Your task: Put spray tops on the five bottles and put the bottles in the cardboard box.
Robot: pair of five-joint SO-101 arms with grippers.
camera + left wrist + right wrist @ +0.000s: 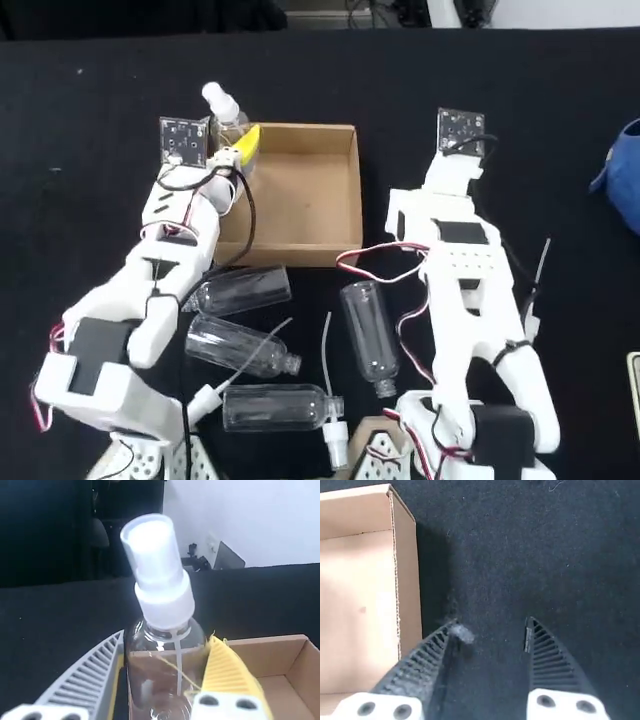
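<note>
The surface is carrying the cardboard box, with 4 topless bottles lying beside it. The left pincer is clamping a spray-topped bottle at the box's far corner; the right pincer is hanging open beside the box.

We see a tabletop draped in black cloth, a brightly lit white wall beyond its far edge, a darker stretch of room beside that wall, dark cables lying past the cloth, and a blue object at one side.
</note>
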